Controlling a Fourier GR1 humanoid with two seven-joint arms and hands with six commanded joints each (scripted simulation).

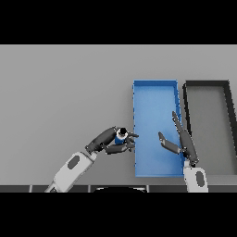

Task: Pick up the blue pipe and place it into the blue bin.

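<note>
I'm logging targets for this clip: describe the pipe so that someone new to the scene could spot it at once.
Start at the blue bin right of centre on the table, with a black bin to its right. Just off the blue bin's left wall, the left hand has its fingers curled round the pipe. It is a short blue tube with a dark open end, the only loose object.

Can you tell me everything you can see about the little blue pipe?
The small blue pipe is a short, plastic-looking tube with a dark opening at its end, facing up toward the camera. The robot's left hand has its dark fingers curled around it, so most of it is hidden. It sits just left of the open blue rectangular bin, by the bin's left wall, not inside yet.
</note>
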